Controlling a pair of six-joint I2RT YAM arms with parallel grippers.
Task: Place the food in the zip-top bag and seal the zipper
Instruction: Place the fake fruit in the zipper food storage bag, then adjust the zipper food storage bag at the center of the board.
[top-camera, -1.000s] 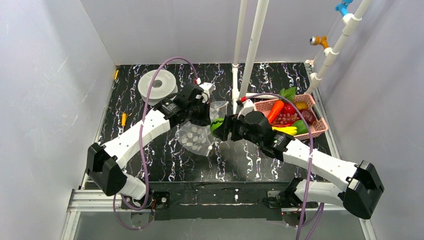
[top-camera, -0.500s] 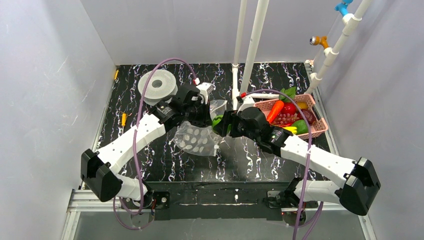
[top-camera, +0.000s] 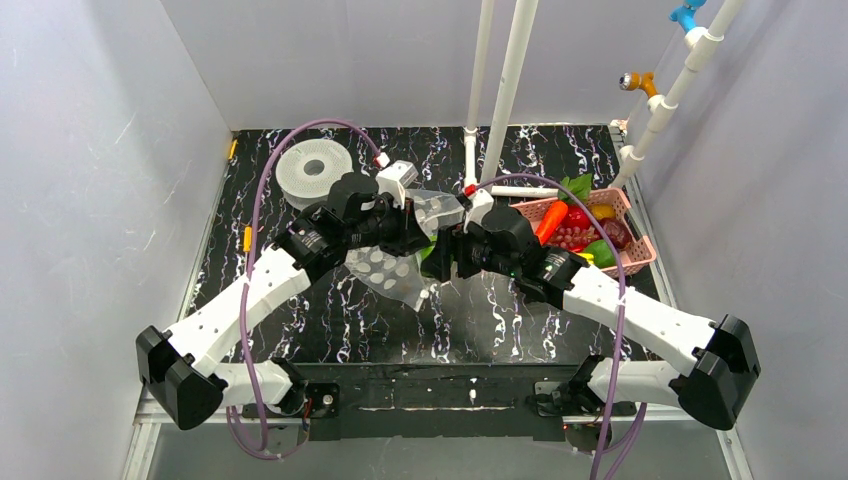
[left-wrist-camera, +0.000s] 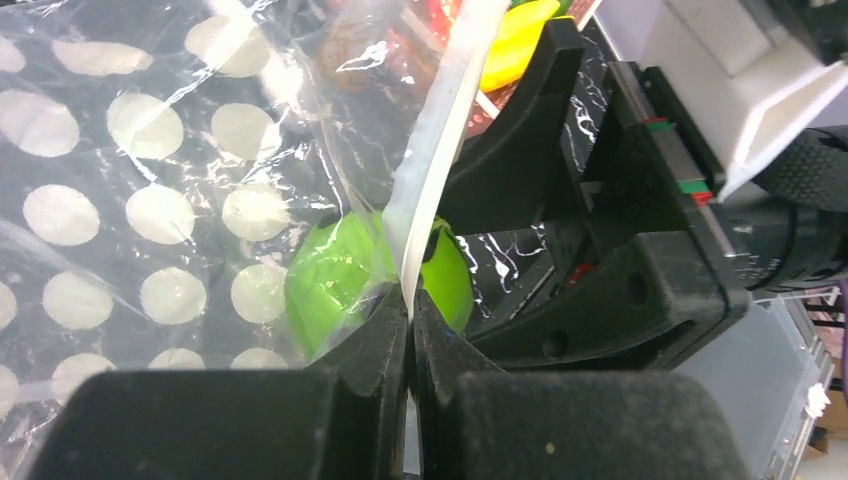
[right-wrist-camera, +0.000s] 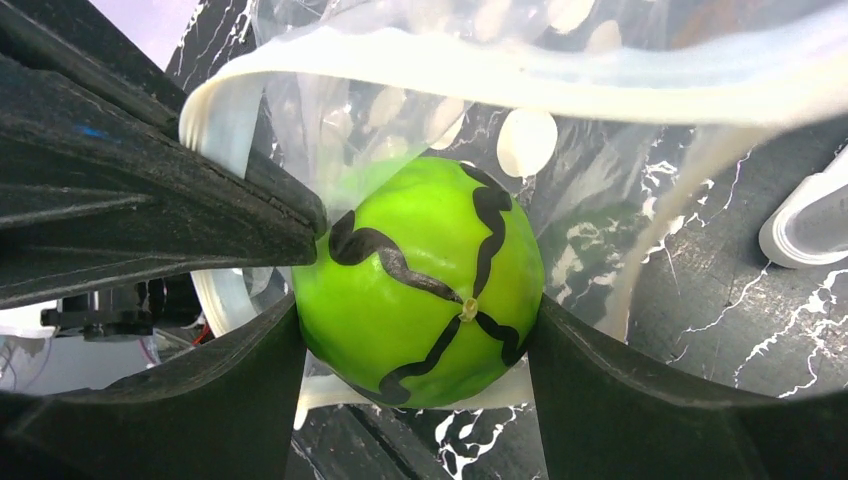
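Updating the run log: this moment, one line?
left gripper: shut on zipper | right gripper: shut on green striped toy fruit | fruit: at zip-top bag mouth

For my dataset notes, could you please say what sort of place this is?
Likely a lab robot test cell: plain white walls box in a black table, two arms stand on a metal rail, and the food is plastic toys.

Left gripper (left-wrist-camera: 410, 305) pinched closed, right gripper (right-wrist-camera: 415, 335) clasping wide
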